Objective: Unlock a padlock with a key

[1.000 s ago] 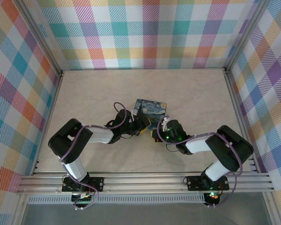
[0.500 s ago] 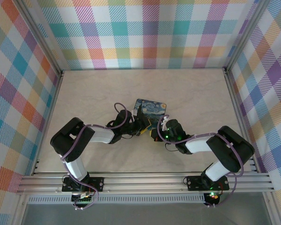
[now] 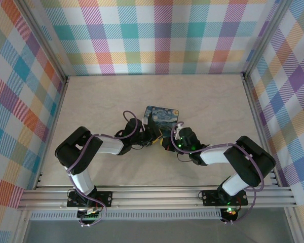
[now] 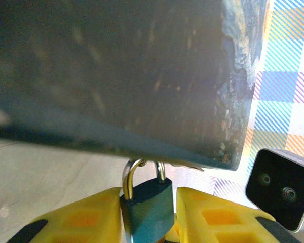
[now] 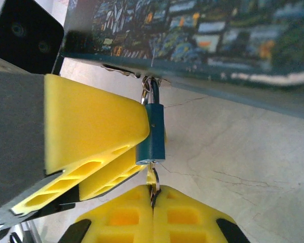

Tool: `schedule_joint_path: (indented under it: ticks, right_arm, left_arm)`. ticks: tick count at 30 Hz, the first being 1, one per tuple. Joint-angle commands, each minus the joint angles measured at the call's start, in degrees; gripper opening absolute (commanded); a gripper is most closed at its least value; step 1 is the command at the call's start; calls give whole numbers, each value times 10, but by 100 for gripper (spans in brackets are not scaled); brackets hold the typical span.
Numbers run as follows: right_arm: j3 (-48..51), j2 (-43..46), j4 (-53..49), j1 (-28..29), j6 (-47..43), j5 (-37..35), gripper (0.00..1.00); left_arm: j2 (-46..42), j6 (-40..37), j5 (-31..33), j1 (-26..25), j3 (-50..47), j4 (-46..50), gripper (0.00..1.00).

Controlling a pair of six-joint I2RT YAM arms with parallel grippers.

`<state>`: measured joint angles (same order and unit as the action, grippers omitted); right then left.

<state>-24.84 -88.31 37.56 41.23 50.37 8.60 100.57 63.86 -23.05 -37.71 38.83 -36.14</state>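
The small blue padlock (image 4: 148,207) hangs by its silver shackle (image 4: 127,174) from the latch on the edge of the dark-blue painted tin (image 3: 162,117). My left gripper (image 4: 149,197) is shut on the padlock body, with one yellow finger on each side. In the right wrist view the padlock (image 5: 153,132) stands upright beside the left gripper's fingers (image 5: 96,121). A key (image 5: 152,178) points up into the padlock's underside. My right gripper (image 5: 153,195) is shut on the key, just below the padlock. In the top view both grippers meet at the tin's near edge.
The tin (image 5: 202,35) lies on the pale table (image 3: 213,101), close above both grippers. The right wrist's black camera housing (image 4: 281,187) sits next to the left fingers. Plaid walls surround the table on three sides.
Both wrists have stayed almost still. My left gripper has closed in on the padlock; the hold on the key looks unchanged.
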Motion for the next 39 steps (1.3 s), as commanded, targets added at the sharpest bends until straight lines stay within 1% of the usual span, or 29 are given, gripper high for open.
schedule_joint_path:
  ticks: [1,6,15,21,23,26,29,32,36,39]
  right_arm:
    - [-20,20,23,5,30,14,0]
    - [-20,20,34,6,52,20,0]
    - [-23,9,31,6,69,24,1]
    - [-23,30,-9,6,43,2,16]
    - [-19,43,-41,6,32,-10,22]
    - [-3,65,-61,6,23,-36,31]
    - [8,91,-87,6,5,-57,38]
    - [3,124,-140,6,-39,-79,45]
    - [-17,180,-223,6,-125,-116,56]
    - [-30,227,-264,6,-197,-143,67]
  left_arm:
    - [8,15,-9,2,0,0,28]
    - [6,15,-8,2,-2,1,21]
    - [-4,21,-5,2,-6,1,11]
    - [-13,37,1,2,-10,4,6]
    - [-15,45,3,2,-11,6,4]
    - [-20,53,4,2,-11,9,0]
    - [-23,55,3,2,-8,19,0]
    - [-24,59,3,2,-8,18,0]
    - [-27,63,2,2,-8,19,0]
    - [-30,66,2,2,-8,20,0]
